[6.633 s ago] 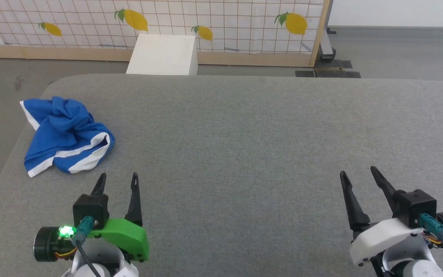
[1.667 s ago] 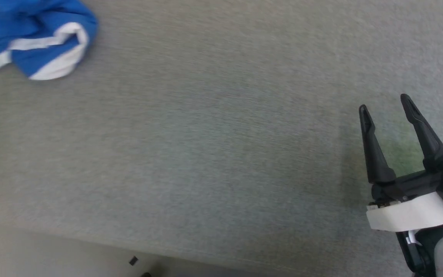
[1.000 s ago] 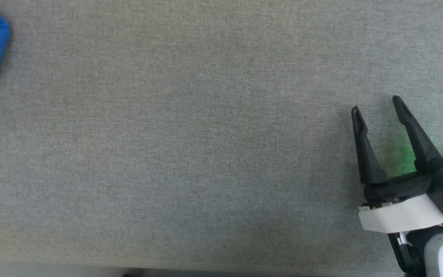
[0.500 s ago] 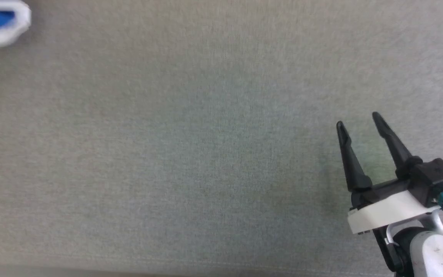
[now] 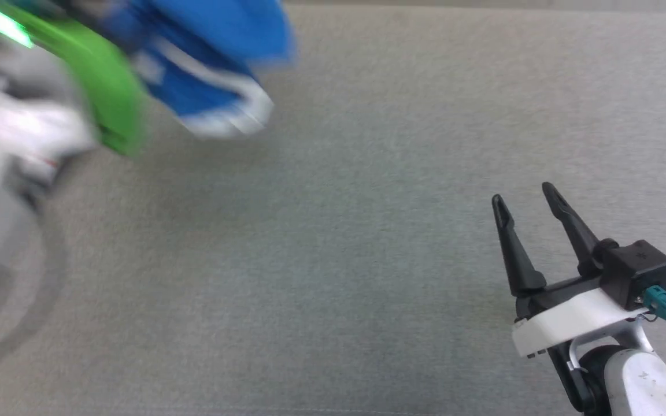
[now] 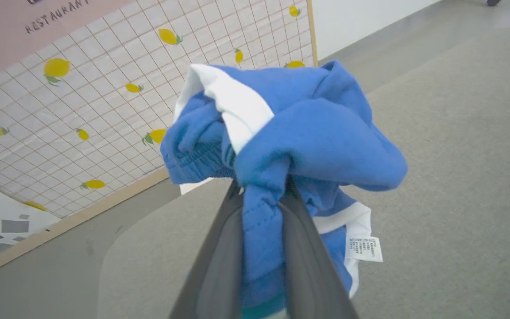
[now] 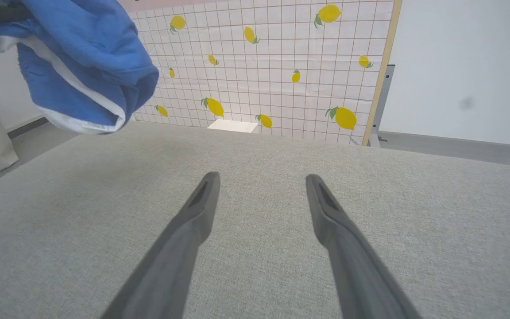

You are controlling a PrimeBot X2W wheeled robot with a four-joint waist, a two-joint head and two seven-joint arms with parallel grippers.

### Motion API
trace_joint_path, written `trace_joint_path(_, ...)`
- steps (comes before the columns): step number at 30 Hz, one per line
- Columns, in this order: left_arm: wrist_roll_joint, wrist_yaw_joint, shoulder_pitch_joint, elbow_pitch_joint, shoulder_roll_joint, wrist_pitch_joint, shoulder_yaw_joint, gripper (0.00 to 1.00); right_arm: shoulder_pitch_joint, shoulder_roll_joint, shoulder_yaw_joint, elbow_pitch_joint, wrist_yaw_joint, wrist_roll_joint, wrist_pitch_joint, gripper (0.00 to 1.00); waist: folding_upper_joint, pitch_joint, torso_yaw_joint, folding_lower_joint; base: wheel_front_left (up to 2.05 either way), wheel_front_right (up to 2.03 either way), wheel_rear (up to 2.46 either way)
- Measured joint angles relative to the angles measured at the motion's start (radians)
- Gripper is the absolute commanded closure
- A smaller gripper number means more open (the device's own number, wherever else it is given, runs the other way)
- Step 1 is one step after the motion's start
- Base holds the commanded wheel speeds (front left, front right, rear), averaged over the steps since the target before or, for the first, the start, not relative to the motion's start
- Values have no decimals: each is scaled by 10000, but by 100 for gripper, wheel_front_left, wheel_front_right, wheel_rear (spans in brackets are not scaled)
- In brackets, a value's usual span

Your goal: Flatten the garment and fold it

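Aloft, apparently, left claw [image 6: 261, 188] pinches the garment [image 6: 317, 133]; right claw [image 5: 522, 193] hovers low, spread.

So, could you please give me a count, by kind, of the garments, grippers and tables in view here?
Garments: 1, the bright blue fabric shorts with white trim.
Grippers: 2, the left gripper clamped on the shorts and the right gripper open over bare cloth.
Tables: 1, the grey fabric-covered table.
Total: 4.
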Motion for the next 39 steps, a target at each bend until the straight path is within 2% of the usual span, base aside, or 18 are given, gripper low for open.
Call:
trace_joint_path(6,704,1244,853,-88,-1636,351,-1137,100,-4,92,35,-8,0,6,-81,0,0,-219,-636,0,0,0,0)
trace_joint_path(9,892,1714,1051,-69,-2466,349,-1453,100,-9,150,8,10,0,12,-192,0,0,-170,-1021,0,0,0,0)
trace_joint_path(13,1045,1804,1515,27,-3323,403,-2048,100,-11,184,-107,146,0,10,-397,0,1,-20,-1521,0,0,0,0)
trace_joint_path(15,1045,1818,1805,127,-3540,387,-2243,100,-11,198,-163,217,0,10,-487,0,1,62,-1734,0,0,0,0)
trace_joint_path(21,986,1676,2359,497,-3628,280,-2600,100,-12,207,-251,397,0,163,-681,0,1,315,-2224,0,0,0,0)
trace_joint_path(22,930,1565,2398,522,-3622,224,-2608,69,-19,207,-272,433,0,169,-704,0,1,351,-2268,0,0,0,0)
trace_joint_path(23,853,1463,2438,545,-3626,163,-2598,5,-25,209,-307,466,0,173,-706,0,1,370,-2290,0,0,0,0)
trace_joint_path(24,826,1404,2455,560,-3628,84,-2591,0,-26,207,-334,499,0,173,-706,0,1,364,-2288,0,0,0,0)
trace_joint_path(32,569,1057,2344,230,-3511,-589,-2119,0,-27,215,-408,619,0,81,-522,0,1,-42,-2001,0,0,0,0)
trace_joint_path(36,378,1110,2174,-391,-3361,-794,-1670,0,-14,207,-591,686,0,65,-343,0,0,-502,-1697,0,0,0,0)
trace_joint_path(39,328,1350,2113,-780,-3009,-1032,-1241,0,51,161,-690,698,0,79,-222,0,1,-876,-1415,0,0,0,0)
